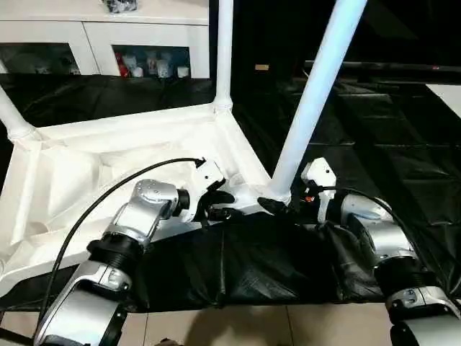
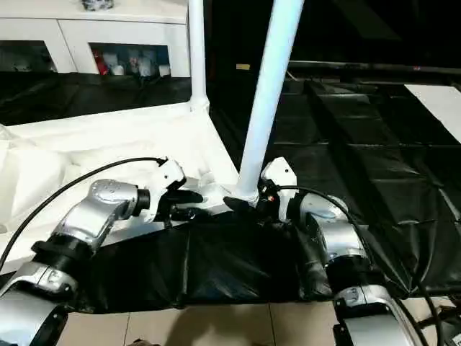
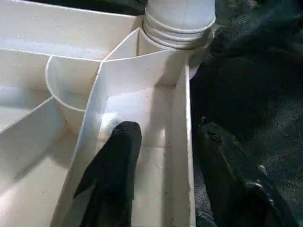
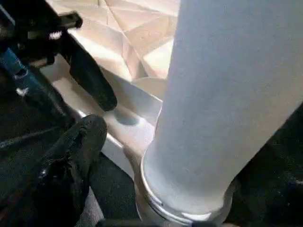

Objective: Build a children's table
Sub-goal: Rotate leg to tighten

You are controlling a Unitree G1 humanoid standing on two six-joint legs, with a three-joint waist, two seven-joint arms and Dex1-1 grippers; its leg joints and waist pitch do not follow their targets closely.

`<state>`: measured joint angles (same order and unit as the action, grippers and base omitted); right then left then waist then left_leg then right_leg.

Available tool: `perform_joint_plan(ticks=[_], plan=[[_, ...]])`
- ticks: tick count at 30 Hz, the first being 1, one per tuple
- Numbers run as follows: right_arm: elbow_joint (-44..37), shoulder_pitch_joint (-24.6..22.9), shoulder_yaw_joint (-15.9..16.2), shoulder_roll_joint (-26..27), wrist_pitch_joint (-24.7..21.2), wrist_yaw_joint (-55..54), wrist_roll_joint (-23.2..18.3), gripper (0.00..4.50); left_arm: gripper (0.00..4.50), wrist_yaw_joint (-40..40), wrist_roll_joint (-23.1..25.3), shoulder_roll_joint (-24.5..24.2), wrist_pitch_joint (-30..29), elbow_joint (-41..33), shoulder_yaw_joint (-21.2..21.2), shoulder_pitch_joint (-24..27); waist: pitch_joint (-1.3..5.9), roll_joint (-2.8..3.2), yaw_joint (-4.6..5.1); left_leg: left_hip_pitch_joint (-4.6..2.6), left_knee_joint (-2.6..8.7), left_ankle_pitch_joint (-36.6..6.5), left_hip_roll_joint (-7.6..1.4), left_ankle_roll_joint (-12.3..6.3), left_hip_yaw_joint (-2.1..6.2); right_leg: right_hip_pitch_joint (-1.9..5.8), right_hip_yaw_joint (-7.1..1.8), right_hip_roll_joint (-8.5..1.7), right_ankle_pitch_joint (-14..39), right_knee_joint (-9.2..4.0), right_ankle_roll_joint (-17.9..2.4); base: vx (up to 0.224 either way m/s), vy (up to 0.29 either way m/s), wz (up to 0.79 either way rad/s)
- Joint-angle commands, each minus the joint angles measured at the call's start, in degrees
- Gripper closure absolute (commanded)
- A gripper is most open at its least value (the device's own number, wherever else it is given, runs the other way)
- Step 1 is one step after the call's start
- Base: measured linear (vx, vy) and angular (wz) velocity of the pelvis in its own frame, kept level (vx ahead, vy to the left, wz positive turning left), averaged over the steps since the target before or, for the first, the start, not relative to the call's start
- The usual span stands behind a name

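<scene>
The children's table lies upside down on a black sheet, its white tabletop (image 1: 108, 155) showing the ribbed underside. Three white legs stand in corner sockets: a far one (image 1: 224, 50), a left one (image 1: 11, 119), and a near one (image 1: 313, 94) that leans to the right. My left gripper (image 1: 216, 205) is at the near rim beside that corner. Its fingers (image 3: 118, 156) straddle the rim wall (image 3: 182, 118) with gaps on both sides, so it is open. My right gripper (image 1: 277, 205) is open at the base of the near leg (image 4: 222, 94), with one finger (image 4: 80, 146) beside the socket.
A white cabinet (image 1: 144, 43) with glass doors stands at the back left. The black sheet (image 1: 252, 267) covers the floor under and to the right of the tabletop. Bare tiles (image 1: 238, 324) run along the near edge. A black cable (image 1: 108, 194) arcs over my left forearm.
</scene>
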<state>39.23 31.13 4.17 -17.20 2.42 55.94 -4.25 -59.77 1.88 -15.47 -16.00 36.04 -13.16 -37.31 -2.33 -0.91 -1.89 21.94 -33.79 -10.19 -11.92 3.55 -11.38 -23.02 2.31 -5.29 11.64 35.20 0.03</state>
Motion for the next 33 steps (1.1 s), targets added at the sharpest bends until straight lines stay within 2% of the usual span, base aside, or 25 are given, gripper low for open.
perform_joint_plan(ticks=[1, 3, 4, 5, 8, 9, 10, 14, 16, 18, 21, 22, 24, 28, 33], plan=[[2.3, 0.7, 1.2, -0.7, 0.2, -0.7, 1.7, 0.13, 2.63, 0.0, 0.5, -0.5, -0.7, 1.5, -1.0, -0.3, 3.45, 0.36, 0.05, -1.26, 3.62, -10.7, -1.18, -3.42, 0.46, 2.82, -1.51, -2.11, 2.9, -3.76, -15.9, 0.0, 0.0, 0.0], [4.1, 1.8, 1.6, -0.8, 0.8, -1.2, 2.6, 0.13, 2.71, -1.3, 0.7, -1.1, -0.1, 2.1, -1.4, -0.5, 3.45, 0.32, 0.15, -1.29, 3.63, -11.3, -1.12, -3.02, 0.47, 2.74, -1.51, -2.07, 3.8, -3.86, -15.8, 0.0, 0.0, 0.0], [5.2, 2.6, 1.5, -0.8, 0.8, -0.9, 2.5, 0.13, 2.93, -2.8, 1.0, -1.7, 0.1, 2.2, -1.9, -0.5, 3.5, 0.31, 0.14, -1.26, 3.66, -11.2, -1.16, -2.88, 0.53, 2.78, -1.52, -2.14, 3.6, -3.81, -15.9, 0.0, 0.0, 0.0], [5.7, 3.0, 1.5, -0.8, 0.8, -0.9, 2.5, 0.13, 2.93, -3.6, 1.1, -2.0, 0.2, 2.2, -2.2, -0.5, 3.55, 0.08, 0.2, -1.11, 3.64, -10.9, -1.12, -2.98, 0.53, 2.89, -1.5, -2.11, 3.3, -3.75, -15.9, 0.0, 0.0, 0.0], [7.1, 4.1, 1.8, -0.9, 1.2, -0.9, 3.0, 0.49, 3.05, -5.2, 1.6, -2.8, -0.2, 2.0, -3.0, -0.6, 3.66, 0.18, 0.28, -1.13, 3.45, -9.2, -1.11, -3.72, 0.44, 2.92, -1.52, -2.06, 0.2, -3.4, -16.5, 0.0, 0.0, 0.0], [7.1, 4.1, 1.8, -0.9, 1.2, -0.9, 3.0, 0.49, 3.17, -5.2, 1.6, -2.8, -0.2, 2.0, -3.0, -0.6, 3.74, 0.19, 0.21, -1.11, 3.34, -8.1, -1.1, -4.27, 0.4, 3.01, -1.51, -2.04, -1.5, -3.19, -16.9, 0.0, 0.0, 0.0], [7.9, 4.7, 2.0, -0.9, 1.4, -0.9, 3.3, 0.69, 3.35, -6.1, 2.1, -3.4, -0.1, 2.0, -3.8, -0.7, 3.76, 0.09, 0.17, -1.05, 3.3, -7.3, -1.13, -4.81, 0.41, 3.06, -1.47, -2.08, -2.3, -3.03, -17.2, 0.0, 0.0, 0.0], [8.9, 5.8, 2.0, -0.9, 1.8, 0.1, 2.9, 0.94, 3.44, -7.4, 2.1, -3.9, 0.2, 2.2, -4.4, -1.1, 3.64, 0.15, 0.09, -1.16, 3.28, -8.1, -1.24, -5.09, 0.27, 2.95, -1.46, -2.09, -1.1, -3.16, -17.5, 0.0, 0.0, 0.0], [9.4, 6.4, 1.8, -0.8, 2.2, 0.9, 2.5, 1.2, 3.8, -8.3, 1.8, -4.1, 0.7, 2.5, -4.7, -1.4, 3.61, 0.09, 0.0, -1.17, 3.32, -8.5, -1.25, -4.92, 0.27, 2.94, -1.46, -2.1, -0.3, -3.2, -17.4, 0.0, 0.0, 0.0], [9.9, 6.8, 1.6, -0.8, 2.9, 2.0, 2.1, 1.26, 3.81, -9.3, 1.6, -4.3, 1.5, 2.8, -5.0, -1.6, 3.64, 0.11, 0.02, -1.15, 3.32, -8.6, -1.26, -4.7, 0.27, 2.92, -1.46, -2.1, -0.1, -3.17, -17.3, 0.0, 0.0, 0.0], [9.9, 7.1, 1.5, -0.8, 3.3, 4.8, 1.2, 1.62, 4.24, -11.4, 1.5, -4.8, 2.6, 2.8, -5.5, -1.6, 3.69, 0.27, -0.13, -1.15, 3.25, -7.9, -1.37, -5.12, 0.21, 2.94, -1.39, -2.0, -1.9, -2.93, -17.8, 0.0, 0.0, 0.0], [10.4, 7.3, 1.9, -1.0, 3.4, 5.4, 1.4, 1.62, 4.24, -12.0, 1.5, -4.9, 3.0, 2.8, -5.7, -1.6, 3.72, 0.31, -0.16, -1.17, 3.2, -7.9, -1.34, -5.2, 0.18, 2.93, -1.39, -1.98, -2.2, -2.9, -17.9, 0.0, 0.0, 0.0], [10.8, 7.5, 1.9, -1.0, 3.5, 5.6, 1.3, 1.73, 4.28, -12.3, 1.5, -5.0, 3.1, 2.8, -5.8, -1.7, 3.64, 0.27, -0.25, -1.21, 3.25, -8.4, -1.34, -5.12, 0.17, 2.88, -1.37, -2.03, -1.6, -3.02, -18.0, 0.0, 0.0, 0.0], [12.3, 8.1, 2.0, -0.8, 3.9, 6.3, 1.3, 1.8, 4.5, -12.9, 1.6, -5.1, 3.7, 2.9, -6.0, -1.7, 3.46, 0.43, -0.34, -1.3, 3.57, -11.2, -1.44, -3.53, 0.28, 2.72, -1.39, -2.12, 3.2, -3.43, -17.2, 0.0, 0.0, 0.0], [13.6, 8.4, 2.1, -0.1, 4.1, 6.7, 1.5, 1.83, 4.5, -12.8, 1.9, -5.3, 4.4, 4.0, -5.9, -2.0, 3.44, 0.31, -0.33, -1.35, 3.61, -11.7, -1.38, -2.96, 0.28, 2.6, -1.46, -2.15, 4.2, -3.58, -16.7, 0.0, 0.0, 0.0]])
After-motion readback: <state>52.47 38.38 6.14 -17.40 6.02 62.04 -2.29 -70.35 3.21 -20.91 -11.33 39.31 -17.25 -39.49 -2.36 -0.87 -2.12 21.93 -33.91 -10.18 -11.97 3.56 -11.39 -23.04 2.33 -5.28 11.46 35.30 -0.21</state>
